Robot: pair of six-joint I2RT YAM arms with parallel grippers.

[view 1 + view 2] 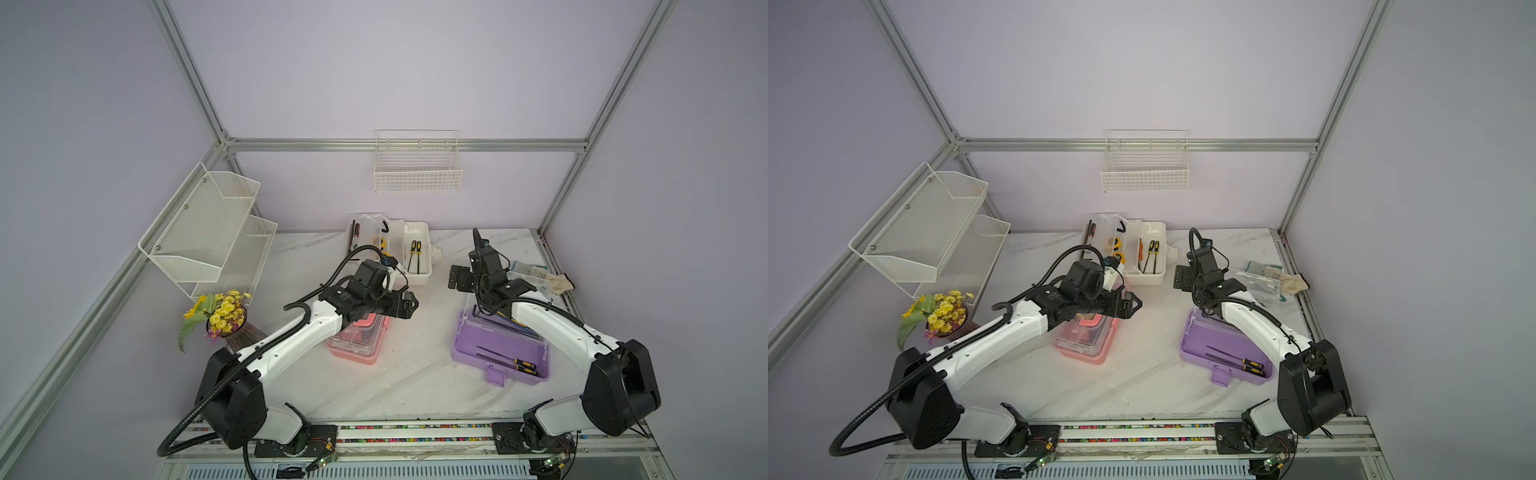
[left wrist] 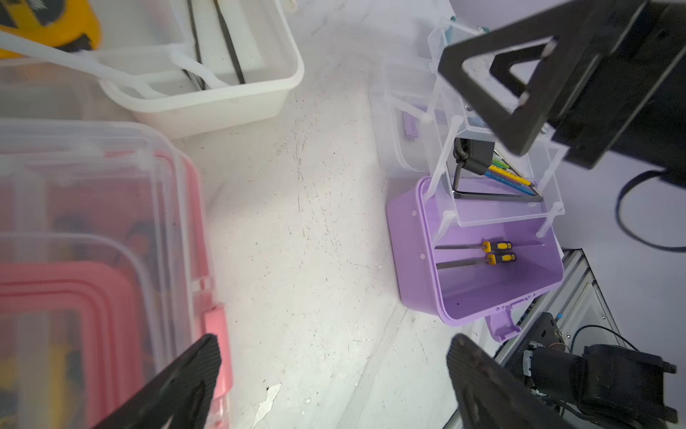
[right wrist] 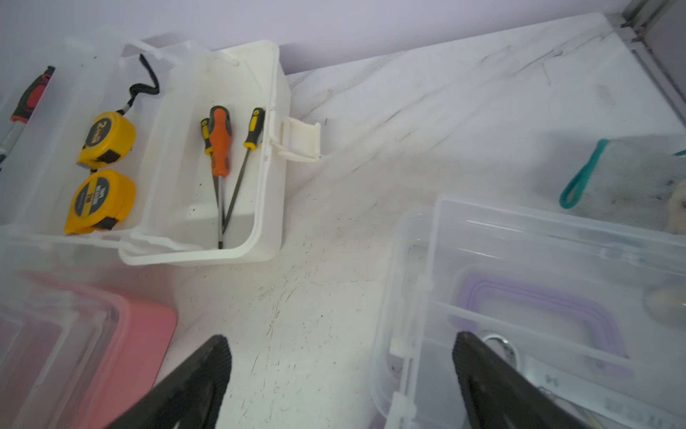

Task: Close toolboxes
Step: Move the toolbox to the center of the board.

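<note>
Toolboxes stand three to the white marbled table (image 1: 415, 386), and only one looks closed. The pink toolbox (image 1: 357, 349) sits at the middle left under the left arm, its clear lid down over the base and its pink handle on top; whether its side latch (image 2: 215, 323) is snapped, I cannot tell. The left gripper (image 2: 334, 343) hangs just past that box's corner, over bare table between the pink and purple cases, jaws spread wide with nothing between them. The purple toolbox (image 1: 469, 340) lies to the right, open. Its clear lid (image 3: 519, 237) is thrown back away from the robot, and a clear inner tray (image 2: 497, 208) is raised on its arms above the base. Two yellow-and-black screwdrivers (image 2: 497, 252) lie in the base, and the front latch (image 1: 495, 376) hangs loose. The right gripper (image 3: 341, 340) hovers over the far end of this box, by the laid-back lid — its jaws are also wide apart and grip nothing. The white toolbox (image 3: 267, 208) stands open at the back of the table, well apart from both grippers. Three more screwdrivers (image 3: 221, 148) lie in its base, and two yellow tape measures (image 3: 107, 139) sit in the clear tray beside it. A work glove (image 3: 623, 178) lies near the right edge of the table.
</note>
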